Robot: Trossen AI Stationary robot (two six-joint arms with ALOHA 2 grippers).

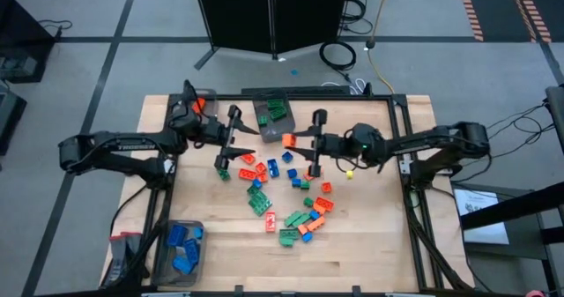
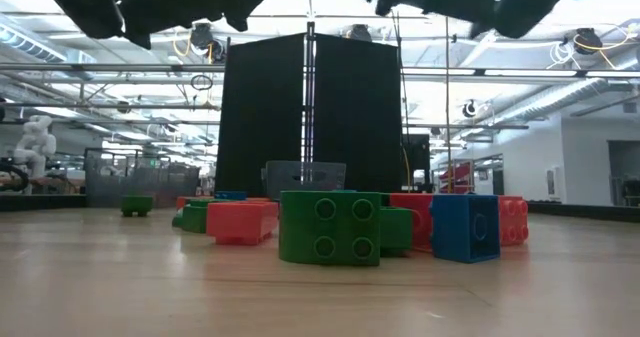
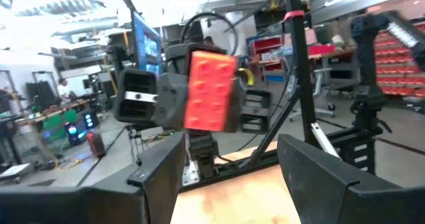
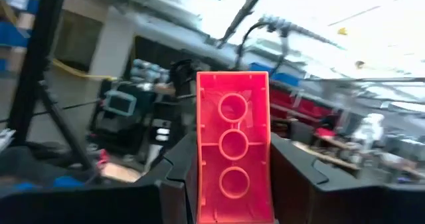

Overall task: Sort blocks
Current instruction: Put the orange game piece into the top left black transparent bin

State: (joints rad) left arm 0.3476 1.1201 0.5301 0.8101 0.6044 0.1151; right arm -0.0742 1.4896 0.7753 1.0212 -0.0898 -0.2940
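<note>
The right tool (image 1: 291, 141) is clamped on an orange brick (image 4: 232, 151), raised above the desk (image 1: 379, 235) at twelve o'clock of the loose blocks (image 1: 286, 200). The left tool (image 1: 251, 143) faces it, its fingers (image 3: 153, 177) apart and holding nothing. Only the right wrist view shows the brick's hollow underside.

Your two arms are dark, nearly black, built of long slim links joined by rounded, bulkier housings. The left arm (image 1: 115, 145) carries faint pale lettering along its upper link. The right arm (image 1: 432, 143) shows a small green light on the housing near its wrist, and black cables trail from its base. Each arm ends in a gripper, the left gripper (image 1: 236, 136) and the right gripper (image 1: 315, 143), with two flat, dark, angular fingers (image 3: 156, 167) with straight edges, matte and unmarked on their inner faces.
</note>
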